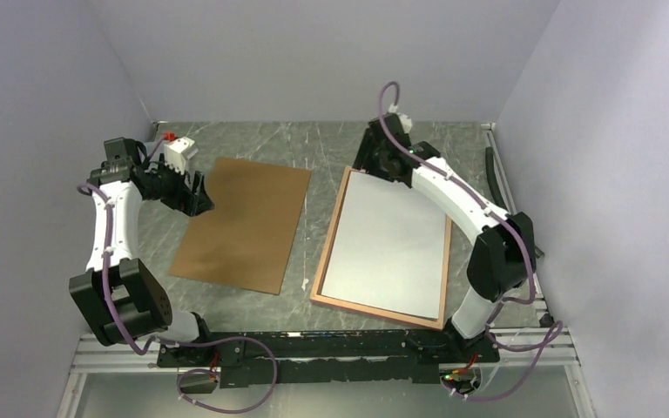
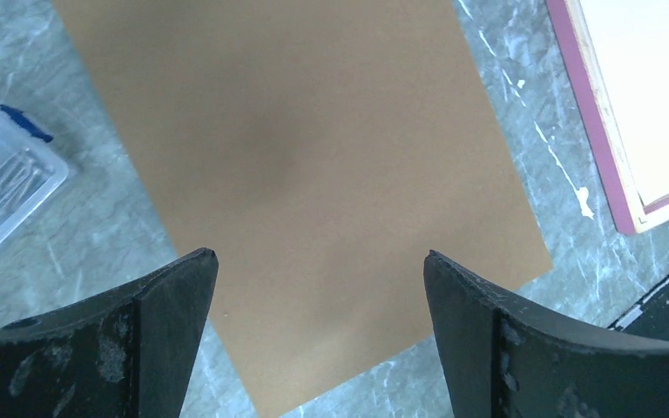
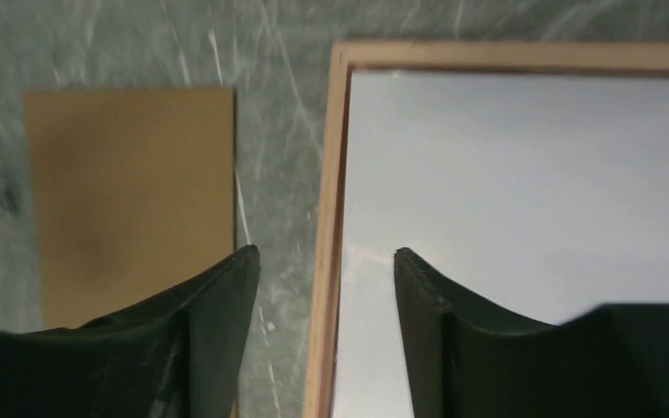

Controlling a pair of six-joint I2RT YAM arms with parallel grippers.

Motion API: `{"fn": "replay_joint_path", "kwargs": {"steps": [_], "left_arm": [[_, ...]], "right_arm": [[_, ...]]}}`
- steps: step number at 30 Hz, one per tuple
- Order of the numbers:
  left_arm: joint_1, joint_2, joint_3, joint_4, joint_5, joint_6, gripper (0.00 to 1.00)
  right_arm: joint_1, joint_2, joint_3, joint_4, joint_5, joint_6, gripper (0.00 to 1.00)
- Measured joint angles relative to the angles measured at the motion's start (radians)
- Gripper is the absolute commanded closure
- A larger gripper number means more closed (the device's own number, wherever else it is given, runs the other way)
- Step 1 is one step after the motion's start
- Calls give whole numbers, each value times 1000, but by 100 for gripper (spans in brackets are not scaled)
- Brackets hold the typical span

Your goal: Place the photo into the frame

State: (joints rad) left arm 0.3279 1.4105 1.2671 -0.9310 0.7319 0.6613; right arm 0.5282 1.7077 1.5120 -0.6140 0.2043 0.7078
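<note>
The frame (image 1: 325, 252) lies flat at the right with its tan wooden back up; its pink face edge (image 2: 588, 113) shows in the left wrist view. A plain pale sheet (image 1: 392, 244) fills its opening. No printed side shows, so I cannot tell whether this sheet is the photo. My right gripper (image 1: 368, 168) hangs over the frame's far left corner. It is open (image 3: 327, 257), its fingers straddle the left rail (image 3: 327, 174), and it holds nothing. My left gripper (image 1: 196, 196) stands wide open (image 2: 320, 257) and empty above the left edge of the brown backing board (image 1: 244, 222).
The brown backing board (image 2: 314, 131) lies flat on the grey marbled table, left of the frame, with a strip of bare table (image 1: 314, 218) between them. A clear plastic box (image 2: 0, 183) sits at the far left. Pale walls close the table in on three sides.
</note>
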Motion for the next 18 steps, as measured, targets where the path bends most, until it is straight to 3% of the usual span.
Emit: {"fn": "replay_joint_path", "kwargs": {"steps": [1,6,11,18], "left_arm": [[6,0,3,2,-1,0,6],[48,0,0,14,-5,-3,6],[63,1,-5,19,-17,-3,6],[72,15,-37,35,-43,-3,6]], "right_arm": [[-23,-4,-4,27,-8,-1,56],[-138,94,27,103,-52,-10,65],[-176,277,79,122,-110,-17,68],[-191,386,81,123,-155,-17,70]]}}
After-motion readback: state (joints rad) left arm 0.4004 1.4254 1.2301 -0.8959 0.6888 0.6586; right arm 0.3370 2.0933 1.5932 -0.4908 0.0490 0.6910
